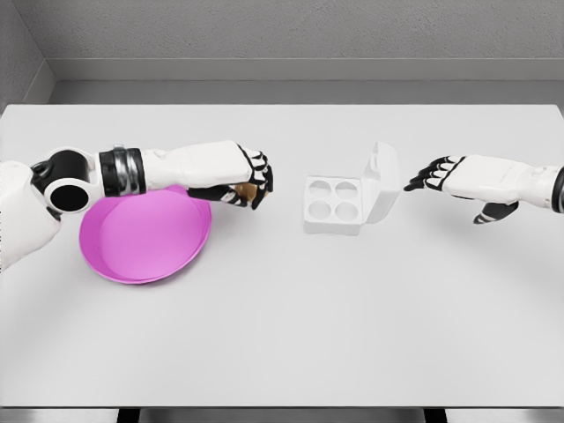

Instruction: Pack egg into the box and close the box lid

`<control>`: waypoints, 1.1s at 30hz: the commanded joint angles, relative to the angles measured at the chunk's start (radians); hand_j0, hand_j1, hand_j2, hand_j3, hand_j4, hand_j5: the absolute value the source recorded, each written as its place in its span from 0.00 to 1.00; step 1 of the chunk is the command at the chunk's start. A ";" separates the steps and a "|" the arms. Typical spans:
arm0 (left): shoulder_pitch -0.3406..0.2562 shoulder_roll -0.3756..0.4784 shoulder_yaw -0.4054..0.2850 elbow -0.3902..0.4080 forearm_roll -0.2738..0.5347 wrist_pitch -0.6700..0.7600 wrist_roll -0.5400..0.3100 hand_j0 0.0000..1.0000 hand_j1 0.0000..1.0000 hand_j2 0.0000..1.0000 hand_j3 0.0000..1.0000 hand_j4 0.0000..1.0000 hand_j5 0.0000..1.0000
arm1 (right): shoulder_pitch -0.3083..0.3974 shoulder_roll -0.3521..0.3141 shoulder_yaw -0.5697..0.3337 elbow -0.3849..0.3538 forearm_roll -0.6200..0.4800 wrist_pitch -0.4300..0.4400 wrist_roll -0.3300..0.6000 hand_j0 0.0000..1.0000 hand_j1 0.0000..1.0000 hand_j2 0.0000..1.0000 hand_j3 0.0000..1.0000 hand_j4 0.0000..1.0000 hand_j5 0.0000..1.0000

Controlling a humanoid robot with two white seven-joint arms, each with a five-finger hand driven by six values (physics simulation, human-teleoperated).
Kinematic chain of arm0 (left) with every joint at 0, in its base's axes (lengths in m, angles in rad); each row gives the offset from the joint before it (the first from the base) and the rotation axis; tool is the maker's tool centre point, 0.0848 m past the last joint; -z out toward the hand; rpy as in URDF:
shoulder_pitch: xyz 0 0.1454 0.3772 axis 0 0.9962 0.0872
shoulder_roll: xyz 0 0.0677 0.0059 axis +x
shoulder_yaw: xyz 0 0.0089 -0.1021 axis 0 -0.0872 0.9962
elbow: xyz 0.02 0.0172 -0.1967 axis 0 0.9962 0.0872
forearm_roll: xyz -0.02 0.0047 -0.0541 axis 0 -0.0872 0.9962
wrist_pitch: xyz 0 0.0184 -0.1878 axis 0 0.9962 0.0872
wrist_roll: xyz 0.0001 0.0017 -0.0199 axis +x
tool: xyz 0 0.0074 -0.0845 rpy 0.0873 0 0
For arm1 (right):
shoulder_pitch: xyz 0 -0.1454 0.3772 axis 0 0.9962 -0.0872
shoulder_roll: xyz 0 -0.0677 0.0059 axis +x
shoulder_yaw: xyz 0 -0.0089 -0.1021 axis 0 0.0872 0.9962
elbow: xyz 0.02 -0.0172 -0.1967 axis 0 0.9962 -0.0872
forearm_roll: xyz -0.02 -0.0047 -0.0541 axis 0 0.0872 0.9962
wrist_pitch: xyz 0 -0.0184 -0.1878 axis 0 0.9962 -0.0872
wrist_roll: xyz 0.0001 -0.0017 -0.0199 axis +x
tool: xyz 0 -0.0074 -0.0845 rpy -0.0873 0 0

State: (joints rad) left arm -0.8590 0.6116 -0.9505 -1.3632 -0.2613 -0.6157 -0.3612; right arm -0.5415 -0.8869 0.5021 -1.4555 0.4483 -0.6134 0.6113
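Note:
A white egg box [335,204] stands at the table's middle with its lid [382,181] tipped up on the right side; its round cups show nothing inside. My left hand [248,183] hovers over the right rim of the pink bowl [141,238], fingers curled around a brown egg [249,191] that peeks out between them. My right hand [432,174] hangs just right of the raised lid, fingers relaxed and pointing at it without touching.
The pink bowl lies at the left of the white table [282,335]; its visible interior holds nothing. A grey wall runs behind the table's far edge.

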 commanded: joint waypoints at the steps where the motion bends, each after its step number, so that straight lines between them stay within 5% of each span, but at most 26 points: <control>1: 0.000 -0.036 0.001 0.003 0.004 0.005 0.005 0.28 0.28 0.28 0.28 0.28 0.28 | 0.000 -0.003 0.000 0.000 -0.005 0.003 0.000 1.00 1.00 1.00 1.00 1.00 1.00; 6: -0.017 -0.107 0.001 0.024 -0.001 0.005 0.004 0.28 0.28 0.28 0.28 0.28 0.28 | 0.002 -0.003 0.000 0.000 -0.005 0.003 0.000 1.00 1.00 1.00 1.00 1.00 1.00; 16: -0.051 -0.323 -0.005 0.279 -0.009 0.005 -0.027 0.29 0.29 0.29 0.29 0.29 0.29 | 0.002 -0.003 0.000 0.000 -0.005 0.003 0.000 1.00 1.00 1.00 1.00 1.00 1.00; 23: -0.049 -0.377 -0.007 0.289 -0.012 0.005 -0.074 0.30 0.30 0.30 0.30 0.30 0.30 | 0.002 -0.003 0.000 0.000 -0.005 0.003 0.000 1.00 1.00 1.00 1.00 1.00 1.00; 28: -0.049 -0.377 -0.007 0.305 -0.012 0.005 -0.074 0.38 0.38 0.38 0.38 0.38 0.38 | 0.000 -0.003 0.000 0.000 -0.005 0.003 0.000 1.00 1.00 1.00 1.00 1.00 1.00; 33: -0.051 -0.385 -0.007 0.329 -0.012 0.005 -0.074 0.56 0.56 0.56 0.56 0.56 0.56 | 0.000 -0.004 0.000 0.000 -0.006 0.003 0.000 1.00 1.00 1.00 1.00 1.00 1.00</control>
State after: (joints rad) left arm -0.9096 0.2310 -0.9594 -1.0395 -0.2739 -0.6149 -0.4399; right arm -0.5415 -0.8899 0.5025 -1.4560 0.4478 -0.6134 0.6113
